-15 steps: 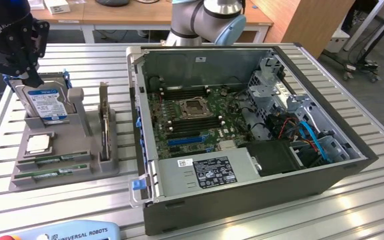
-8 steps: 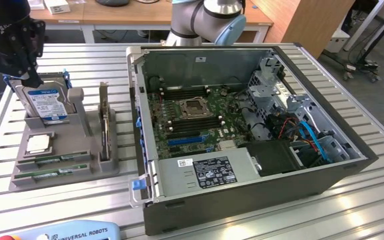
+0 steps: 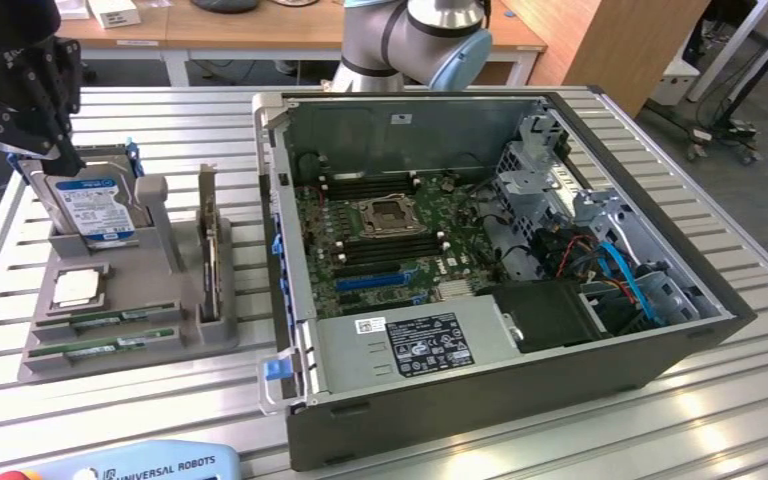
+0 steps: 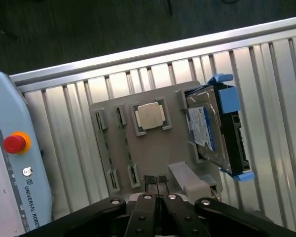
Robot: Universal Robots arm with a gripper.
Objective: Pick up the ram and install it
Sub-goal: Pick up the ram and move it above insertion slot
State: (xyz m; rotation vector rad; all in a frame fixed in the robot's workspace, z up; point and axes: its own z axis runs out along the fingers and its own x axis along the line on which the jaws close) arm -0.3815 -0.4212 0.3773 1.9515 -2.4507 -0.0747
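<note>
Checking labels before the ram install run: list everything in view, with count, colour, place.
ram: two, green, in holder slots, at the end away from the hard drive
holder: one, grey, on the table, at the exterior view's left of the case
hard drive: one, silver, blue label and caddy, upright in the holder
CPU: one, silver, flat mid-holder
expansion card: one, dark, upright on the holder's case side
PC case: one, dark grey, open, motherboard showing
teach pendant: one, pale blue, red stop button, on the table beside the holder
table: one, slatted aluminium
arm: one, grey and blue, behind the case
gripper: one, black, above the holder, jaws shut, nothing held
</note>
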